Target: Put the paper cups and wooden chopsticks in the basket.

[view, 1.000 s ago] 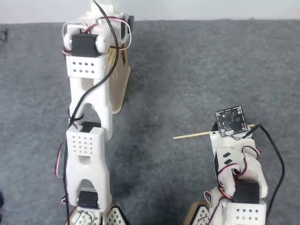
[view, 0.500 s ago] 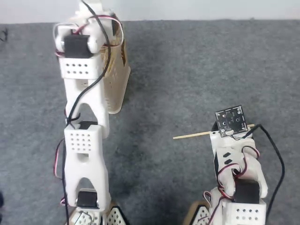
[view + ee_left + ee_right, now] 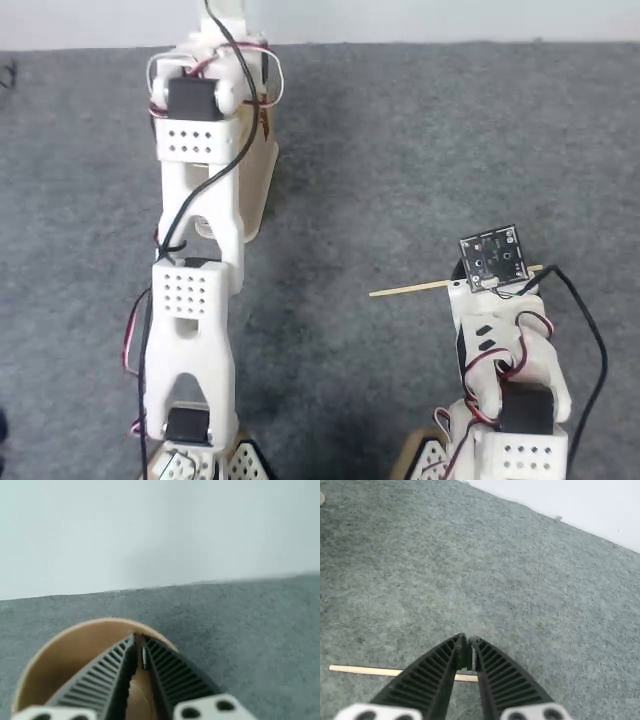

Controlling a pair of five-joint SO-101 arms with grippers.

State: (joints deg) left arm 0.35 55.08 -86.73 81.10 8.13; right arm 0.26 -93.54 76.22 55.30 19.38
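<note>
The left claw (image 3: 139, 642) is empty, its fingers closed above a round tan opening, with the grey surface (image 3: 240, 620) behind it. The chopstick (image 3: 365, 670) lies flat on the surface and passes under the right claw (image 3: 467, 642), whose fingers are pressed together without holding it. The basket (image 3: 262, 190) sits beneath the left arm (image 3: 195, 200), well apart from the chopstick.

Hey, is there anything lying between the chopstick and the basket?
No. Only bare carpet lies between the chopstick and the basket. The left arm, holding nothing, stands over the basket.
</note>
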